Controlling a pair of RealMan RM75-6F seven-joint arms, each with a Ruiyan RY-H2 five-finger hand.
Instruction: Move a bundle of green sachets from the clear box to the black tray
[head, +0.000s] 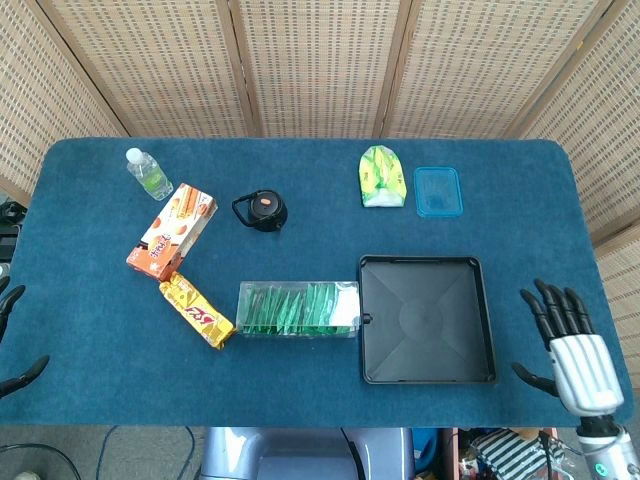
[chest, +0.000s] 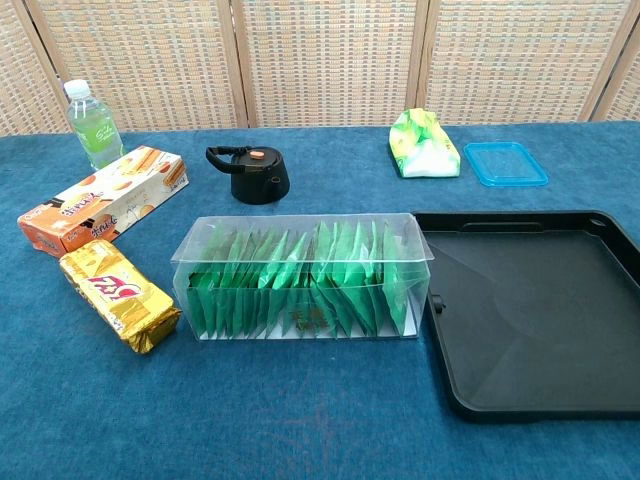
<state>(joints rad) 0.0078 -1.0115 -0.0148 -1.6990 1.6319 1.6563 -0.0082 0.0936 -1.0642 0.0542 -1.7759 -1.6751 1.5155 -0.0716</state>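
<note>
A clear box full of upright green sachets stands at the table's front middle. Right beside it lies the empty black tray. In the head view my right hand hovers open, fingers spread, at the table's right front edge, well right of the tray. At the far left edge only the dark fingertips of my left hand show, spread apart and holding nothing. Neither hand appears in the chest view.
Left of the box lie a gold snack pack and an orange biscuit box. A water bottle, a black lid, a green-yellow pouch and a blue lid sit further back.
</note>
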